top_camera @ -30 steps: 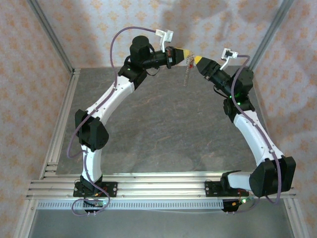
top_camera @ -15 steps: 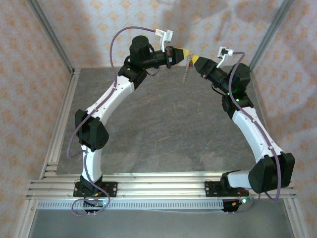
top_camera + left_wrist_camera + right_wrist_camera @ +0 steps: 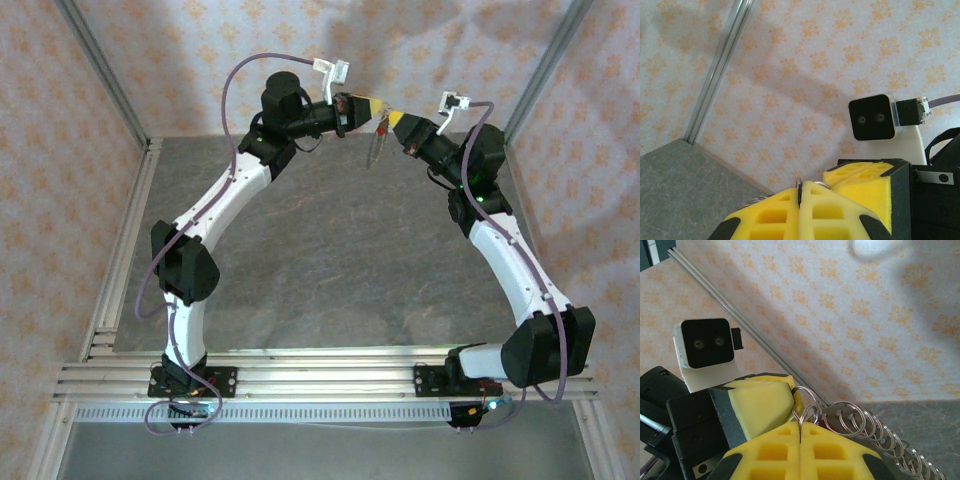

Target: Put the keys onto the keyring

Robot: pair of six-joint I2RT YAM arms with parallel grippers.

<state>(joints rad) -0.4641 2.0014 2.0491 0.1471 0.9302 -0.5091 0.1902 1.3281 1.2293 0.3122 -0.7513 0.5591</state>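
High above the table's far side, my left gripper (image 3: 374,104) and right gripper (image 3: 396,119) meet tip to tip. The left gripper (image 3: 801,186) is shut, and the thin silver wire of the keyring (image 3: 823,184) pokes out of its tips. The right gripper (image 3: 800,423) is shut on a small silver ring (image 3: 813,412) linked to the larger keyring (image 3: 807,397), beside the left's yellow finger (image 3: 762,402). A chain of silver rings (image 3: 867,427) hangs from them, also seen dangling (image 3: 376,148). A small red spot, perhaps the key (image 3: 382,127), sits just under the tips.
The grey table (image 3: 330,260) lies far below both grippers. Patterned walls and aluminium corner posts (image 3: 545,65) close in the back. A rail frame (image 3: 330,380) runs along the near edge by the arm bases.
My right gripper has closed its jaws onto the small ring and shifted slightly left toward the left gripper. The hanging chain swung a little. The left arm held still.
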